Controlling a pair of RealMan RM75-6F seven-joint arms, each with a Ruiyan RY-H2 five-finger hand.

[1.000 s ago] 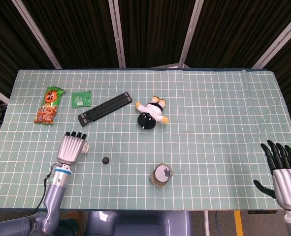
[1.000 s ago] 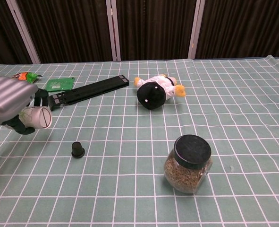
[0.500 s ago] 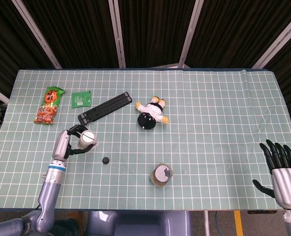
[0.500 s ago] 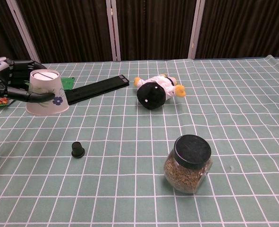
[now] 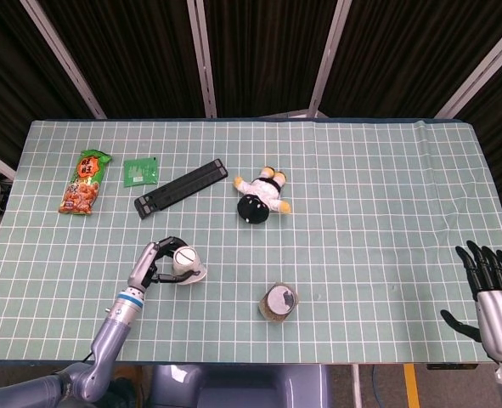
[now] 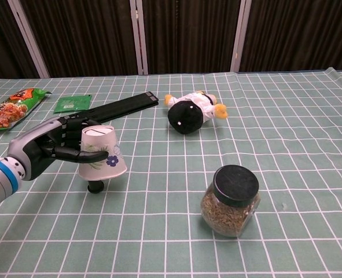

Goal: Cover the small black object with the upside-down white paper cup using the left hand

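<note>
Left hand (image 6: pixel 46 149) wraps its fingers around the inverted white paper cup (image 6: pixel 101 155), holding it tilted just above the small black object (image 6: pixel 95 186) near the table's (image 5: pixel 361 170) front-left edge. Cup looks light and thin-walled, so it would crush easily; a side grip near the closed top seems right. Black object peeks out under the rim. Right hand (image 5: pixel 493 293), empty with fingers spread, sits at the front-right corner.

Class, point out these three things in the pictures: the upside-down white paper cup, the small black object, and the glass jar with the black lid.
upside-down white paper cup (image 6: pixel 103 160), chest view, side wall
small black object (image 6: pixel 95 186), chest view, base showing under cup rim
glass jar with the black lid (image 6: pixel 235 185), chest view, lid top
</note>
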